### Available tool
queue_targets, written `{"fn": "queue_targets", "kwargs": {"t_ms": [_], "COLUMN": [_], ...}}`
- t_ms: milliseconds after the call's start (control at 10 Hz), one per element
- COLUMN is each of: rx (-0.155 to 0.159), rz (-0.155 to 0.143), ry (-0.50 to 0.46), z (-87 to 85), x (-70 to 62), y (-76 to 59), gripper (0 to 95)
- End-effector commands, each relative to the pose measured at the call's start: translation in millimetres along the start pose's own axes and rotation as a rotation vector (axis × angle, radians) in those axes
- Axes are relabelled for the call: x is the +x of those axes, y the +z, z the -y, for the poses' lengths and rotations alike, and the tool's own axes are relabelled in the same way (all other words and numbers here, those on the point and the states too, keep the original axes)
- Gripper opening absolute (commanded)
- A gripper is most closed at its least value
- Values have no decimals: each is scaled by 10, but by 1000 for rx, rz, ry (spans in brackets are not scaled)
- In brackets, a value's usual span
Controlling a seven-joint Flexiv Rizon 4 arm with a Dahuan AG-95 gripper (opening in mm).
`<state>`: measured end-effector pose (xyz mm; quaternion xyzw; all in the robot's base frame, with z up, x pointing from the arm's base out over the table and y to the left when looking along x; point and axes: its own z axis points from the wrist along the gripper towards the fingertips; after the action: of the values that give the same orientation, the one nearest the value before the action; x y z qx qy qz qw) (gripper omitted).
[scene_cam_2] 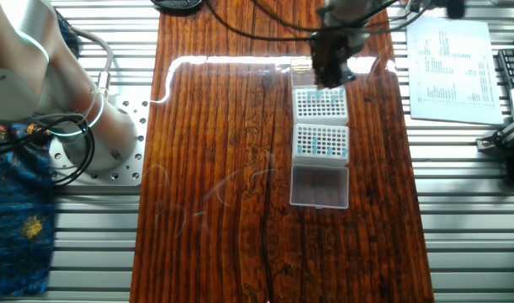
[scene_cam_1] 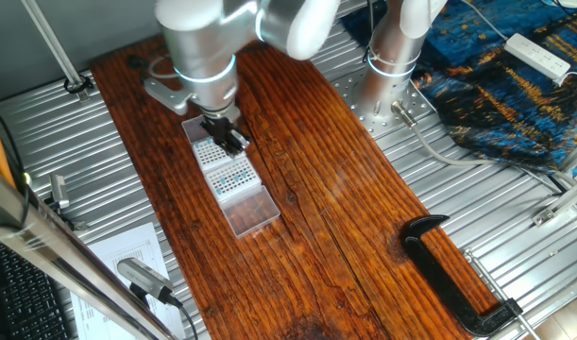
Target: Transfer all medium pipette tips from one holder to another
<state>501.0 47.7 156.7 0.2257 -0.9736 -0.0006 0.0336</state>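
Two white tip racks stand end to end on the wooden board. One rack (scene_cam_1: 235,176) (scene_cam_2: 321,140) holds some medium pipette tips (scene_cam_2: 332,148), seen as teal dots, and its clear lid (scene_cam_1: 251,213) (scene_cam_2: 319,185) lies open beside it. The other rack (scene_cam_1: 206,151) (scene_cam_2: 320,104) shows mostly empty holes and a few teal tips (scene_cam_2: 328,98). My gripper (scene_cam_1: 230,140) (scene_cam_2: 328,77) hangs low over this emptier rack, at the end away from the other one. Its dark fingers stand close together. Whether they hold a tip is hidden.
A black clamp (scene_cam_1: 455,283) lies at one end of the wooden board (scene_cam_1: 335,217) (scene_cam_2: 214,210). A printed sheet (scene_cam_1: 127,253) (scene_cam_2: 453,59) lies on the metal table beside the board. The arm's base (scene_cam_1: 392,71) (scene_cam_2: 84,139) and a blue cloth (scene_cam_1: 515,85) (scene_cam_2: 17,210) are on the other side.
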Motion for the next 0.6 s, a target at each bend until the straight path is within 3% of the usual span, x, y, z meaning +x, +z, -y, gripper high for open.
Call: {"fn": "queue_targets", "kwargs": {"t_ms": [100,600], "rx": [10,28], "rz": [-7,0], "ry": [-63,-127], "z": [255,600], "x": [48,143], "y": [-80,48], "gripper": [0,0]}}
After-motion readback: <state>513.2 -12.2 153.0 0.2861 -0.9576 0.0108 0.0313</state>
